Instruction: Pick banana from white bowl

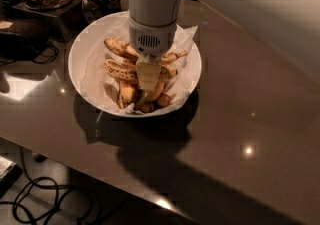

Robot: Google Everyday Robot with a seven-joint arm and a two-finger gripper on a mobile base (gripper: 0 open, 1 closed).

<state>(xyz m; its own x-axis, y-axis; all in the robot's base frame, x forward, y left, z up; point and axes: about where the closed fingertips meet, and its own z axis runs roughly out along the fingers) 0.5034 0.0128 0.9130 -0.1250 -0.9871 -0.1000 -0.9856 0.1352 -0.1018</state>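
1. Gripper [148,83] hangs low over bananas [120,70] piled in white bowl [76,64]; can't tell its grip state.
2. Pinch 1 banana mid-body, then lift it straight up.

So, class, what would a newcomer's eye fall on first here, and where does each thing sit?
The white bowl, heaped with spotted bananas, sits at upper centre on the dark glossy table. The gripper reaches straight down into the heap from above.
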